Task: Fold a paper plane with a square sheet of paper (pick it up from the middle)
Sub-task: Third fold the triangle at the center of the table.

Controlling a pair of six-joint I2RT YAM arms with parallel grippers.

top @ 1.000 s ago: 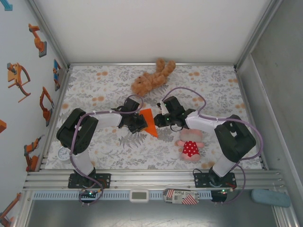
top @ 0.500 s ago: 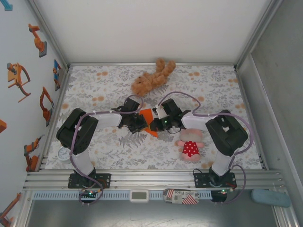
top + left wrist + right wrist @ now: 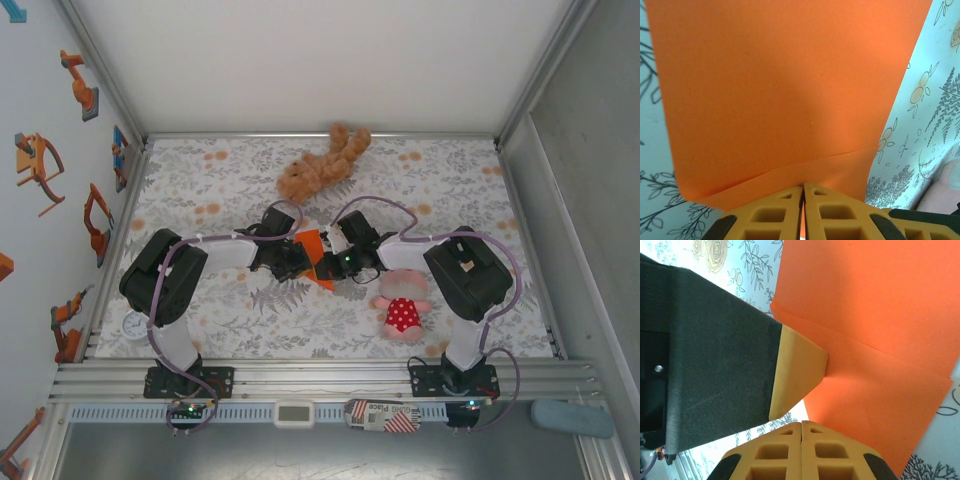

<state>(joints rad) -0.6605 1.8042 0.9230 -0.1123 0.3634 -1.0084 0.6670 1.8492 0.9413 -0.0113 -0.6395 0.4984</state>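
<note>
I see my left gripper [image 3: 803, 187] with its yellow fingers nearly together, pressing down on the orange paper [image 3: 785, 85]. A fold line crosses the paper just above them. The floral tablecloth [image 3: 932, 95] flanks the paper, and something pink [image 3: 942, 192] sits to its lower right.

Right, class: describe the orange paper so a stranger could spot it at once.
Find the floral table and look at its middle. The orange paper is there, between the brown plush bear and the pink doll, pressed down by the left end effector; it alone is thin, creased and plain orange.

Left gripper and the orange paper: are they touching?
Touching. The left wrist view shows the orange paper pressed down by the nearly shut yellow fingers of the left gripper.
</note>
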